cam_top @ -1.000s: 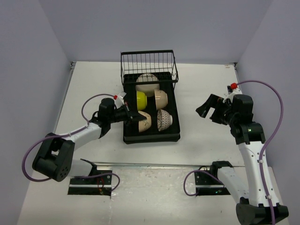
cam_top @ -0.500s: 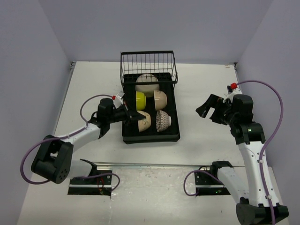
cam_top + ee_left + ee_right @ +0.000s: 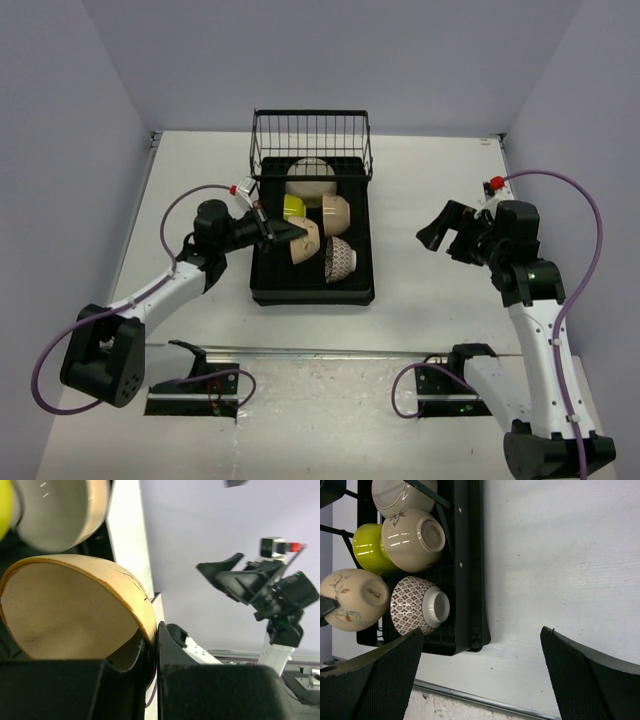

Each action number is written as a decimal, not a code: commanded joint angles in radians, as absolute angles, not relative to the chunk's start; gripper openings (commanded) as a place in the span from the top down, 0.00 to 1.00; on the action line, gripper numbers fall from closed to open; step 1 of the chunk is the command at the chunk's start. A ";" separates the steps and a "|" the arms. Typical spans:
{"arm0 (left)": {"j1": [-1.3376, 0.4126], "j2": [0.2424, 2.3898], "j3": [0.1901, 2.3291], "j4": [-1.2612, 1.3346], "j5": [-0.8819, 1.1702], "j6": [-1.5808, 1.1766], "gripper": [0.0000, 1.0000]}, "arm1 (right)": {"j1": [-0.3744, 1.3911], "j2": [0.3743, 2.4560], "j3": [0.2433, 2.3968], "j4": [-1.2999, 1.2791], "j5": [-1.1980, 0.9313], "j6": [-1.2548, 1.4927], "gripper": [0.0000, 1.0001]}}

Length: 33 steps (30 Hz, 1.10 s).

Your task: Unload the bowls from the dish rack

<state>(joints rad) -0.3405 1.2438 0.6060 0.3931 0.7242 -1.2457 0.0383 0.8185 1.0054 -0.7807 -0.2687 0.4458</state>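
Note:
My left gripper is shut on the rim of a cream bowl with a branch drawing, one finger inside and one outside; up close the bowl fills the left wrist view at the gripper. It hangs tilted over the left half of the black dish rack. In the rack lie a lime-yellow bowl, a cream bowl, a net-patterned bowl and a larger cream bowl. My right gripper stands open over bare table right of the rack, nothing between its fingers.
The rack's wire basket stands at its far end. White walls close in the table on the left, back and right. A metal rail runs along the near edge by the arm bases. The right wrist view shows the patterned bowl nearest that gripper.
The left gripper has pulled back and up with the cream bowl. The rack has slid a little to the left with it. The right arm has not moved.

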 commanded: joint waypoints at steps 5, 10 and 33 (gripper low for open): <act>-0.331 1.216 0.617 0.646 0.773 -1.328 1.00 | 0.041 0.819 0.996 -0.746 -0.285 0.433 0.01; -0.322 1.149 0.630 0.514 0.755 -1.273 1.00 | 0.043 0.821 0.991 -0.744 -0.282 0.430 0.01; -0.064 1.060 1.212 -0.820 0.036 -0.651 1.00 | 0.066 0.831 1.008 -0.750 -0.314 0.445 0.01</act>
<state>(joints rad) -0.0799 1.0252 1.0752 -0.6281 0.3386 -0.8021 0.0593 0.8318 0.9924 -0.7696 -0.2832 0.4450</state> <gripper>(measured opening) 0.054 0.989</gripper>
